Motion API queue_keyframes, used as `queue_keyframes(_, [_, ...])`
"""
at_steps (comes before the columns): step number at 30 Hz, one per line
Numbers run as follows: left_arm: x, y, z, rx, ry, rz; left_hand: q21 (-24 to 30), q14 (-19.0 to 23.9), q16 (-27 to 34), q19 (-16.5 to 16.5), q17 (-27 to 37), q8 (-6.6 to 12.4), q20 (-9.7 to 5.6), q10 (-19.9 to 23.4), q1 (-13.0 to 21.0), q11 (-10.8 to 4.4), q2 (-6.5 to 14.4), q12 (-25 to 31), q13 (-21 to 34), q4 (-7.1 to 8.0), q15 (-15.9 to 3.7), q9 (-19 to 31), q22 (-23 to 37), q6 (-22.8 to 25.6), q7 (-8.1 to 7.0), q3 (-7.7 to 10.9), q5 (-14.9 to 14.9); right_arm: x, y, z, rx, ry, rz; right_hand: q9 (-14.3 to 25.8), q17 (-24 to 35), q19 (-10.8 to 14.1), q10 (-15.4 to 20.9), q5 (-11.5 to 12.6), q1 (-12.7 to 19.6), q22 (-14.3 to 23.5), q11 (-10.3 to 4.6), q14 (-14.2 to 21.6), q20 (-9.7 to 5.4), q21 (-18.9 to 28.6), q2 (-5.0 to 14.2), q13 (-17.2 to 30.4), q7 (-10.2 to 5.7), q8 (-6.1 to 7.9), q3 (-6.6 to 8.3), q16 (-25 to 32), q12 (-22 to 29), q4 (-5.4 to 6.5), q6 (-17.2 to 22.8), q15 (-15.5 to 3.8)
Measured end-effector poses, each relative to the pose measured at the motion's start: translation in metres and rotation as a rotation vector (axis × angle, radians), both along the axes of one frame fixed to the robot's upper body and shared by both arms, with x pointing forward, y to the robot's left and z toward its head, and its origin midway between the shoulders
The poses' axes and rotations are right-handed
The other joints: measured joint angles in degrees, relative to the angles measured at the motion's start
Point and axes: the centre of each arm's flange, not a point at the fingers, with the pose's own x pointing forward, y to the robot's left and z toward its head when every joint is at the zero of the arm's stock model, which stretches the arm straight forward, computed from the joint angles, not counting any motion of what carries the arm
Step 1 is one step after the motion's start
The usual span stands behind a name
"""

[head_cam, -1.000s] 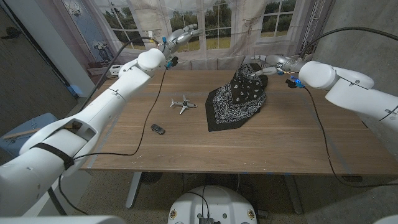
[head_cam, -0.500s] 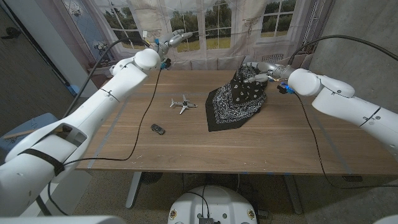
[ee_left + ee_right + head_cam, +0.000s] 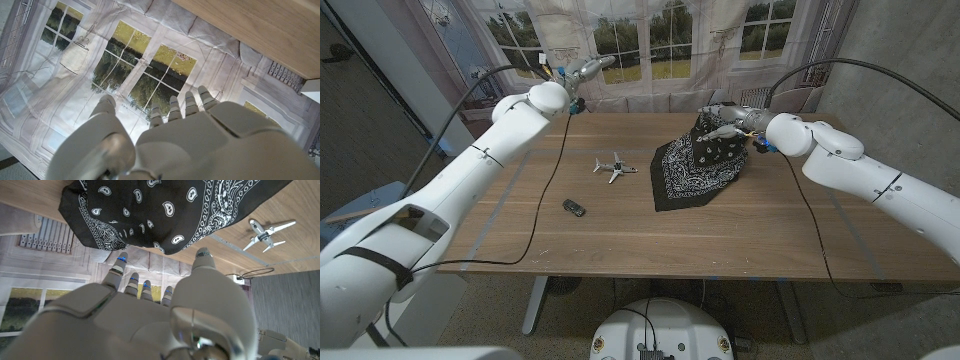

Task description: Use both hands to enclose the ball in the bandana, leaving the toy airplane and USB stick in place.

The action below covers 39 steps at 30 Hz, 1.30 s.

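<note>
On the table's far right side, the black paisley bandana (image 3: 702,164) lay draped over a raised lump at its far end, which we judged to be the ball, fully covered and not visible itself. Its near corner spread flat toward the table's middle. In the right wrist view the same cloth (image 3: 165,210) bulged over that hidden lump.

At the bandana's far edge sat our right hand (image 3: 723,117), fingers apart, beside or barely touching the cloth; we couldn't tell which. In the right wrist view that hand (image 3: 150,315) held nothing, fingertips (image 3: 121,260) just short of the fabric. Versus a second earlier, the right arm had swung in along the far edge, so the hand sat closer behind the lump.

Our left hand (image 3: 588,66) hung high beyond the table's far left edge, well apart from the bandana. It had drifted further left and slightly down. The left wrist view showed its fingers (image 3: 175,107) extended and empty against the window backdrop.

Left of the cloth, the toy airplane (image 3: 614,167) and the USB stick (image 3: 574,207) hadn't moved, as required.

We judged the ball covered but not wrapped underneath; the left hand had retreated, so the two-handed closing was either done or paused.
</note>
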Motion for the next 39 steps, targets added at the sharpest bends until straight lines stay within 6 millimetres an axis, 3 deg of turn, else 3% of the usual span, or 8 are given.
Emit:
queue_keyframes(17, [-0.006,0.024,-0.024,-0.067,0.083,0.05,0.0,-0.54,0.0,0.19,-0.01,0.0,0.18,-0.65,-0.97,0.75,0.49,0.0,0.27,0.0,0.53,0.0,0.27,-0.41,0.4,0.0,0.0,0.025,0.034,-0.007,-0.132,0.017,0.007,0.0,-0.01,-1.01,-1.75,-0.23,-0.22,0.0,0.31,-0.9,0.24,0.0,-0.22,-0.03,0.09,-0.22,0.0,-0.44,0.01,0.0,-1.75,0.9])
queue_keyframes(23, [-0.006,0.031,-0.034,-0.091,0.108,0.05,0.0,-0.72,0.0,0.19,-0.01,0.0,0.18,-0.65,-1.24,0.75,0.33,0.0,0.27,-0.01,0.72,0.0,0.26,-0.41,0.4,0.0,0.0,0.035,0.046,-0.01,-0.178,0.036,0.008,0.0,-0.15,-0.16,-1.75,-0.23,-0.22,0.0,0.31,-0.89,-0.6,0.24,-0.22,-0.17,0.02,-0.22,-0.17,-0.44,0.02,-0.17,-2.25,0.9])
queue_keyframes(39, [-0.003,0.033,-0.039,-0.11,0.112,0.012,0.0,-0.72,0.0,0.19,-0.01,0.0,0.18,-1.11,-1.34,0.75,0.43,0.01,0.26,-0.01,0.72,0.0,0.26,-0.41,0.39,0.0,0.0,0.066,0.069,-0.019,-0.26,0.115,-0.023,-0.01,-0.46,0.36,-2.68,-0.23,-0.2,-0.18,0.62,-0.89,-0.09,0.33,-0.23,-0.17,-0.08,-0.22,-0.16,-0.45,0.03,-0.17,-4.78,0.9])
